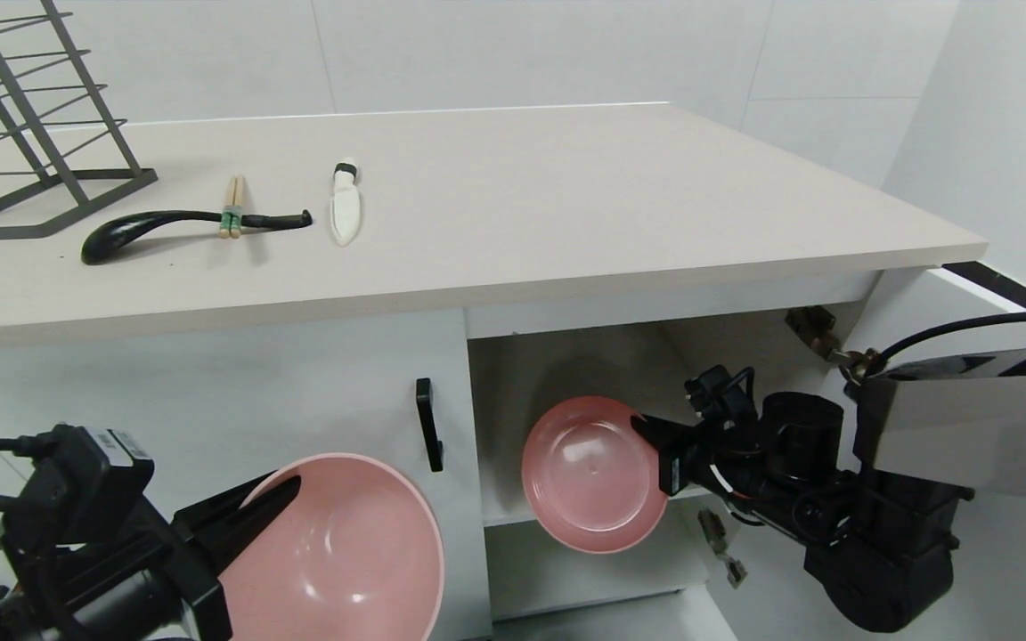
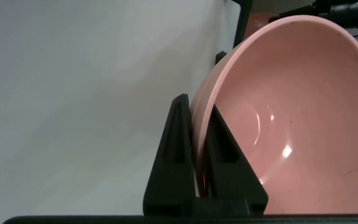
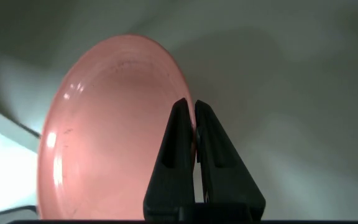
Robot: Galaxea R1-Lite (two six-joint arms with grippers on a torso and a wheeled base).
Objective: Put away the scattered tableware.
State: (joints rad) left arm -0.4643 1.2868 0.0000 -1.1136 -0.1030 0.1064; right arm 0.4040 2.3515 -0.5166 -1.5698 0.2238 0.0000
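The right gripper [image 1: 642, 425] pinches a pink plate [image 1: 589, 476] inside the open cabinet [image 1: 566, 356]; the left gripper [image 1: 290, 490] pinches a pink bowl [image 1: 353, 552] before its closed door [image 1: 210, 392].

The pink bowl [image 1: 344, 552] and pink plate [image 1: 589, 476] look like smooth, glossy plastic. The table [image 1: 566, 196] top is matt and smooth. The black spoon [image 1: 117, 237] is glossy; the chopsticks [image 1: 232, 209] look wooden; the rack [image 1: 23, 116] is dark matt metal wire.

light: bright, even overhead | glare: highlights in pink bowl [image 2: 291, 124] | shadow: dim cabinet interior [image 1: 566, 365]
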